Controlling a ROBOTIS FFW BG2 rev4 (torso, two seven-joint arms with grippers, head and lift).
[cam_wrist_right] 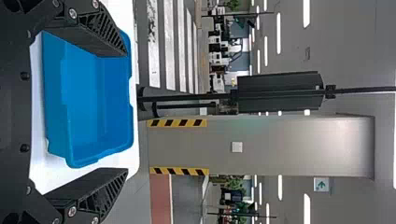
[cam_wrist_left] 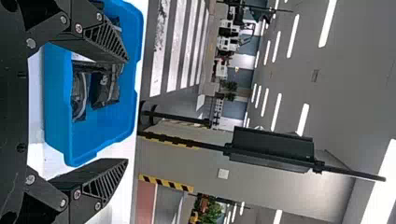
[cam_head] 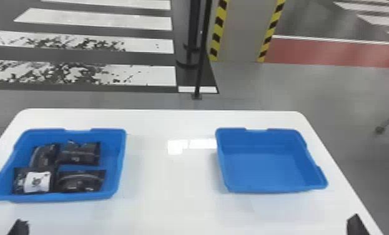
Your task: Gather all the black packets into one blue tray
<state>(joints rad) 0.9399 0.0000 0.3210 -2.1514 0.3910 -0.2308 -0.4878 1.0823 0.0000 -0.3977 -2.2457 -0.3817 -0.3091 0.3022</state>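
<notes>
Several black packets lie in the left blue tray (cam_head: 121,162): a packet with a white label (cam_head: 37,182) at the near left, another (cam_head: 79,182) beside it, and two more (cam_head: 79,153) behind. The right blue tray (cam_head: 270,168) holds nothing. At the bottom left corner is my left gripper (cam_head: 19,227), nearer than the left tray; in the left wrist view the left gripper (cam_wrist_left: 127,111) stands open, with packets (cam_wrist_left: 105,86) in the tray beyond. My right gripper (cam_head: 379,218) is at the bottom right; in the right wrist view the right gripper (cam_wrist_right: 126,112) is open before the right tray (cam_wrist_right: 95,107).
Both trays rest on a white table (cam_head: 172,175) with rounded far corners, a wide strip of tabletop between them. Beyond the table stand a dark pole (cam_head: 201,62) and a pillar (cam_head: 239,31) with yellow-black edges.
</notes>
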